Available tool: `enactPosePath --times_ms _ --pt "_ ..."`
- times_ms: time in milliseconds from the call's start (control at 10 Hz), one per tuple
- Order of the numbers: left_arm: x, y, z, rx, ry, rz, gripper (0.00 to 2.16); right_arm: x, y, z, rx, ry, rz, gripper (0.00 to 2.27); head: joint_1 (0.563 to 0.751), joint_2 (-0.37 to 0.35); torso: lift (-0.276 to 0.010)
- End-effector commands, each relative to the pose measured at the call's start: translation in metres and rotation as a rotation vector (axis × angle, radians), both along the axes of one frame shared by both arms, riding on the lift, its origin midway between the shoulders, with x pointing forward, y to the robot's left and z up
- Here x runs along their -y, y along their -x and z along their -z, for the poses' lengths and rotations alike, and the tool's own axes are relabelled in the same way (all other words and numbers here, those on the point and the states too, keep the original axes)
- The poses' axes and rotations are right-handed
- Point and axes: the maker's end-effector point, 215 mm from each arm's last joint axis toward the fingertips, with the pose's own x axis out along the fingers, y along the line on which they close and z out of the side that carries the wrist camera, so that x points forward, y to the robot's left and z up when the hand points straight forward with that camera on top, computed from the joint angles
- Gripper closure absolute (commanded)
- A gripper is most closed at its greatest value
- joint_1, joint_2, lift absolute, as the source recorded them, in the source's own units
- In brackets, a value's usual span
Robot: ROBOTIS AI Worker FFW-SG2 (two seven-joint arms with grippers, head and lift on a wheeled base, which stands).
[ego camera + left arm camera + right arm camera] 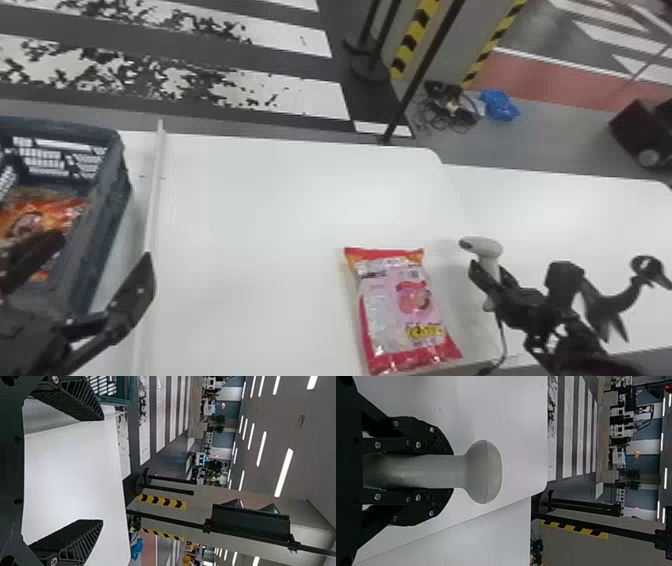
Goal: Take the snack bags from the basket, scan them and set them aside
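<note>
Behind the white table (260,200), the floor (335,10) carries dark and white bands, with yellow-and-black striping farther right. The pink snack bag (400,305) lies flat on the table, its label side up. Its long axis runs from the far side towards the near side, the far end canted slightly left. The printed barcode sits close to the far end.

The bag is between the two grippers, touching neither: well apart from the left gripper (105,245), near the right gripper (490,271) and to its left. The left jaws are spread, with nothing between them, at the basket (107,210). An orange snack bag (45,212) lies inside the basket. The right jaws are closed on the handle of the scanner (484,246); its head projects beyond the fingertips, nose directed left. A cable (503,340) hangs from the handle.
</note>
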Motion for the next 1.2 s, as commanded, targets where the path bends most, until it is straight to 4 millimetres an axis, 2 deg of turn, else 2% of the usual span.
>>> enactPosePath --times_ms 0,200,400,600,700,800,900,1100 --pt "0.001 0.000 0.001 0.000 -0.007 0.001 0.07 0.002 -0.002 0.006 0.014 0.014 -0.014 2.25 0.695 -0.350 -0.075" --pt "0.002 0.001 0.002 -0.002 -0.010 0.004 0.07 -0.004 -0.001 0.017 0.002 0.006 -0.046 2.07 0.695 -0.350 -0.075" --pt "0.003 0.003 0.004 -0.007 -0.011 0.005 0.07 -0.011 -0.002 0.028 -0.002 0.017 -0.062 1.78 0.695 -0.350 -0.075" --pt "0.003 0.005 0.003 -0.009 -0.012 0.007 0.07 -0.012 -0.002 0.034 -0.016 0.026 -0.065 1.78 0.695 -0.350 -0.075" --pt "0.003 0.006 0.003 -0.007 -0.012 0.008 0.07 -0.011 -0.001 0.035 -0.018 0.032 -0.064 1.53 0.695 -0.350 -0.075" --pt "0.003 0.007 0.002 -0.007 -0.011 0.010 0.07 -0.011 -0.001 0.035 -0.016 0.030 -0.059 0.91 0.695 -0.350 -0.075" --pt "0.003 0.007 0.002 -0.007 -0.012 0.010 0.07 -0.008 -0.001 0.027 0.010 0.035 -0.051 0.10 0.695 -0.350 -0.075" --pt "0.004 0.007 0.000 -0.004 -0.011 0.009 0.07 -0.002 0.003 -0.012 0.081 0.052 -0.024 0.05 0.695 -0.350 -0.075"
